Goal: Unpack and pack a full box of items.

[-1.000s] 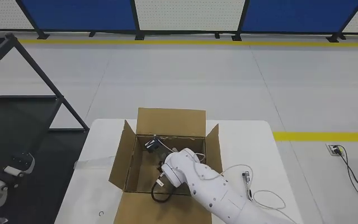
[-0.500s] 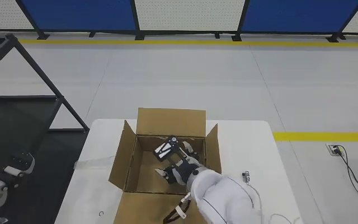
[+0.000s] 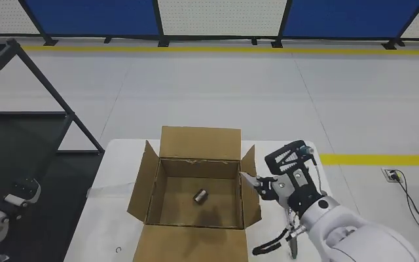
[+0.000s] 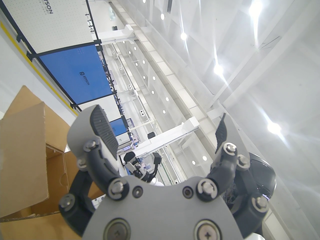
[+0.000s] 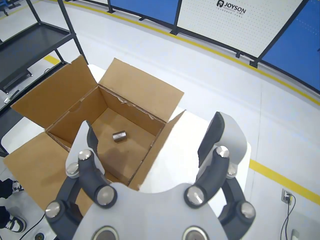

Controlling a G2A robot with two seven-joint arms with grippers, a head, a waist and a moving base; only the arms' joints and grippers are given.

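Observation:
An open cardboard box (image 3: 196, 141) (image 5: 140, 86) stands on the white table (image 3: 111, 209), all of its flaps folded outward. On its floor lies one small metal cylinder (image 3: 200, 195) (image 5: 120, 136). My right gripper (image 3: 275, 167) (image 5: 153, 123) hangs open and empty above the table, just past the box's right flap. The left gripper (image 4: 161, 116) is open, holds nothing and points up at the ceiling. A box flap (image 4: 25, 151) stands close beside it.
A black metal rack (image 3: 39, 98) (image 5: 30, 46) stands on the floor left of the table. A floor socket with a cable (image 3: 391, 174) lies off to the right. A tool lies on the table (image 5: 172, 151) right of the box.
The right arm has drawn out of the box and swung to the right and upward. The metal cylinder it covered now shows on the box floor.

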